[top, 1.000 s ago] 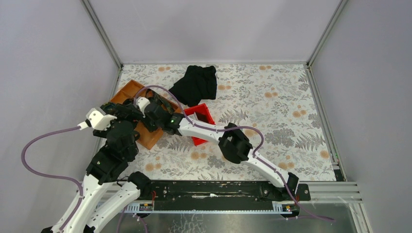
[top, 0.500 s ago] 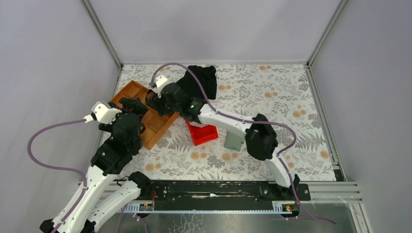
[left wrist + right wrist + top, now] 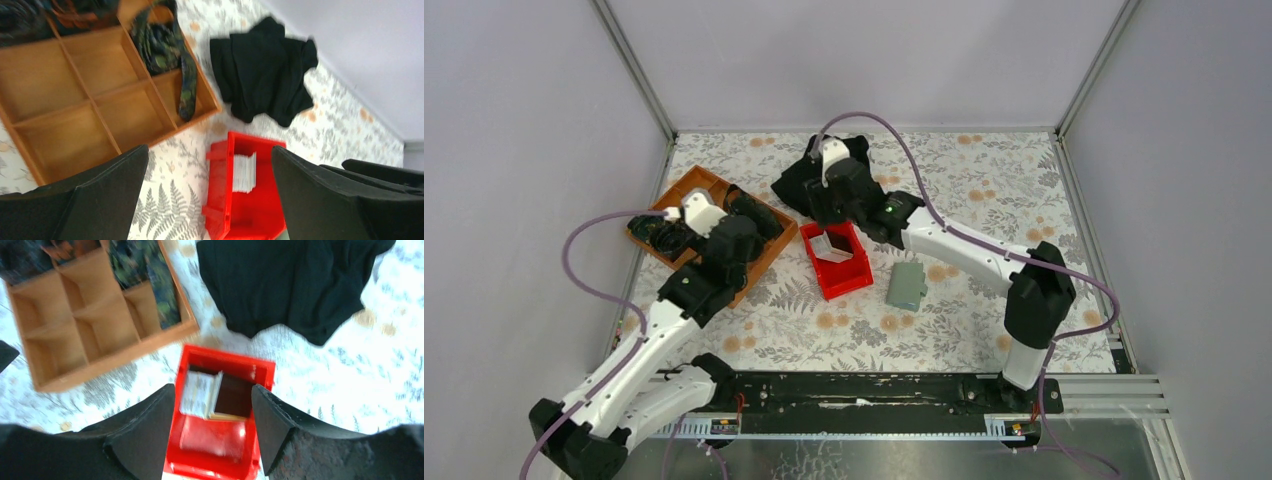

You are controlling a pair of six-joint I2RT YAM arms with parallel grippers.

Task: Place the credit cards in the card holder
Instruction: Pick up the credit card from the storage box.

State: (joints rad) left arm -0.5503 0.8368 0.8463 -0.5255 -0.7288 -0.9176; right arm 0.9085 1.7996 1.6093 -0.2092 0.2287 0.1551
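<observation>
The floral tablecloth [image 3: 984,200] is covering the whole work surface, with plain grey walls [image 3: 544,150] and a metal frame closing it in on three sides. In the overhead view an orange tray [image 3: 686,190] is sitting at the left, with dark patterned fabric [image 3: 165,50] lying in some of its compartments while others are showing bare wood. A black cloth [image 3: 799,180] is lying crumpled at the upper centre, partly under the right arm.

A red bin [image 3: 844,280] is sitting in the middle of the table, and the credit cards [image 3: 202,387] are standing on edge inside it, a pale bundle leaning against one with a dark face. The card holder [image 3: 907,286] is lying flat on the tablecloth just to the right of the bin, apart from it, and nothing is touching it.

Now the pincers. The right gripper [image 3: 212,390] is hanging directly over the red bin with its jaws partly open; the cards are showing in the gap below, and the fingers are gripping nothing. The left gripper [image 3: 210,150] is hanging above the near edge of the orange tray, jaws gaping at full spread, empty, and its camera is looking past the tray toward the red bin and the black cloth.
</observation>
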